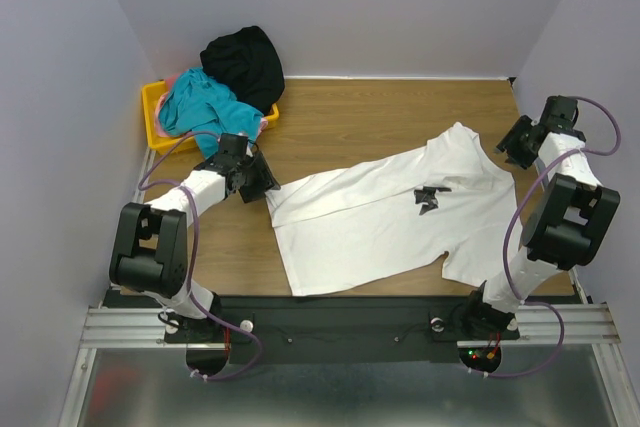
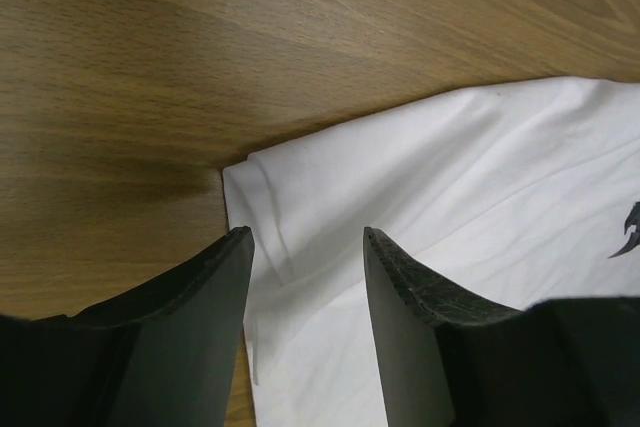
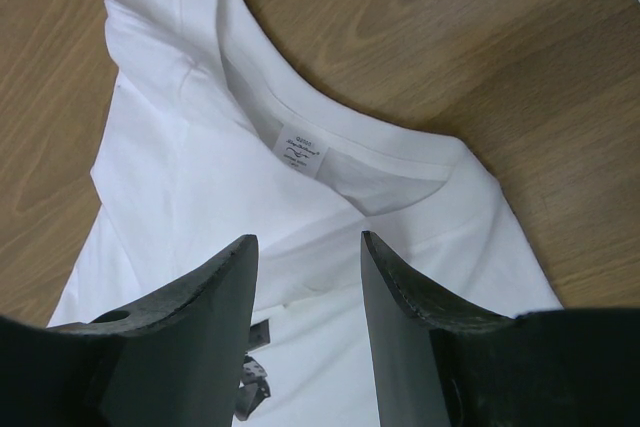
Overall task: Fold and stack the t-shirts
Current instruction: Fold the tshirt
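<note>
From above, we are seeing the white t-shirt (image 1: 385,215) lying spread on the desk (image 1: 350,117). Left wrist: our left end effector (image 2: 305,237) is partly open over a shirt corner (image 2: 262,187). Right wrist: our right end effector (image 3: 305,239) is partly open over the collar (image 3: 370,162).

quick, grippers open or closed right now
Left gripper: open, holding nothing, over the white t-shirt corner.
Right gripper: open, empty, above its collar.

One overhead, two wrist cams
Up top: looking down from high behind the near edge over the table (image 1: 350,117). On the wrists: aimed down, really close, left at the hem corner (image 2: 258,185) of the white t-shirt (image 2: 450,197), right at its collar (image 3: 392,139). Same shirt in all three.
</note>
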Controlling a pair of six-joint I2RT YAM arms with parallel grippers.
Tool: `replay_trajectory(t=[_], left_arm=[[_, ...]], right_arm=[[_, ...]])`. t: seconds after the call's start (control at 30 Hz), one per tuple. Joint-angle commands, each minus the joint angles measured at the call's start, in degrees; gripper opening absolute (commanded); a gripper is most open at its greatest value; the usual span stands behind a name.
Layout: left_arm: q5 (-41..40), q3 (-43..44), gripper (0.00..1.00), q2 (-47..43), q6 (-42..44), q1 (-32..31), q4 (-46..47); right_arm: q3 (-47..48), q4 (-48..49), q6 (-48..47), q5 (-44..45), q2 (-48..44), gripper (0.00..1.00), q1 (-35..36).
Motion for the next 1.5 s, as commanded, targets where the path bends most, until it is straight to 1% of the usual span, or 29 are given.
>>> replay_trajectory(t=[0.0,0.5,0.7,0.73,0.8,1.33,1.37,1.47], left_arm=[[-1.92,1.51,0.59,-0.34,1.32,0.10,-0.94],[-1.48,3.09,0.59,4.58,1.50,-0.52,0.90],[-1.31,3.88,0.58,5.20,0.97,-0.87,1.43],[-1.31,3.97,0.56,5.11,0.71,-0.87,1.43],[-0.87,4.23,0.55,5.37,0.45,-1.04,1.61],[-1.30,4.58,0.55,7.57,0.09,-2.63,2.14],[-1.39,4.76,0.54,7.75,-0.08,-2.63,2.14],[-1.66,4.93,0.45,7.83,0.00,-2.72,2.05]], right_arm=[[0.04,1.44,-0.72,-0.44,-1.51,0.51,0.00],[0.04,1.35,-0.81,-0.44,-1.25,0.51,0.00],[-0.31,1.35,-0.90,-0.27,-1.07,0.51,0.00],[-0.31,1.35,-0.90,-0.27,-1.07,0.51,0.00],[-0.31,1.35,-0.90,-0.27,-0.98,0.51,0.08],[-0.49,1.44,-1.25,-1.14,-0.72,0.51,0.00],[-0.49,1.44,-1.34,-2.02,-0.63,0.51,0.08],[-0.58,1.44,-1.78,-3.34,-0.19,0.51,0.61]])
